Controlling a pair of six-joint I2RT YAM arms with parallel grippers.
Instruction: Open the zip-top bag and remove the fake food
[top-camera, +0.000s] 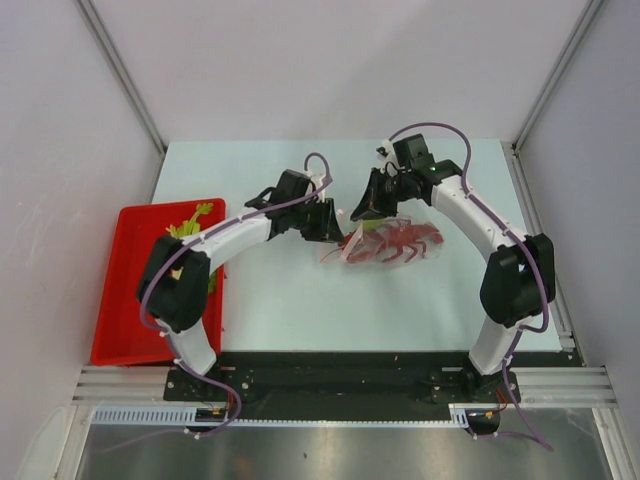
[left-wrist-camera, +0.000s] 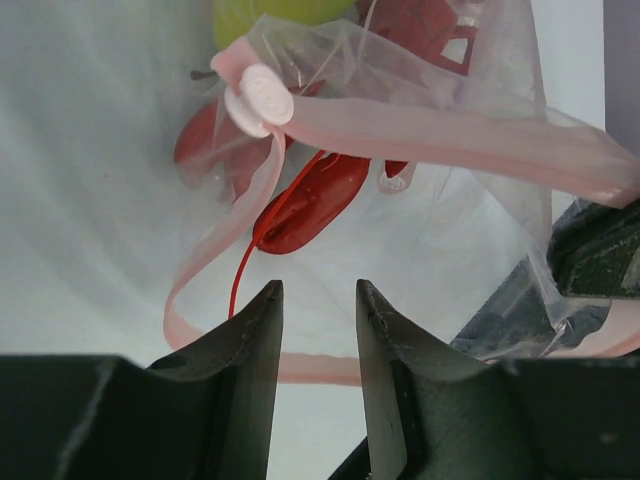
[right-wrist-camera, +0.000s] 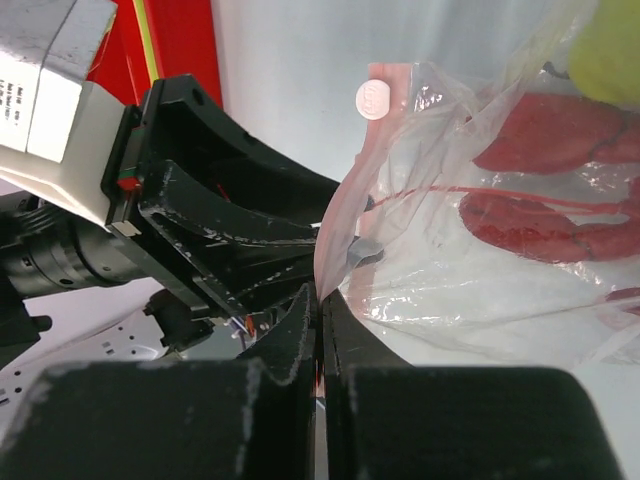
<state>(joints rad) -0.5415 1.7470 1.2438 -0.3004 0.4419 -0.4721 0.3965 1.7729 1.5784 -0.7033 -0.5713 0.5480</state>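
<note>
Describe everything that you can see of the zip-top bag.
The zip-top bag is clear, crinkly plastic with a pink zip strip and a round pale slider. It lies on the table, mouth partly open, a red lobster and a yellow-green toy inside. The right gripper pinches its edge; the strip runs between the open fingers of the left gripper.

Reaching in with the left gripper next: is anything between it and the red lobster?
Only the zip-top bag: its pink zip strip loops just ahead of the left gripper, before the red lobster. Nothing else visible.
</note>
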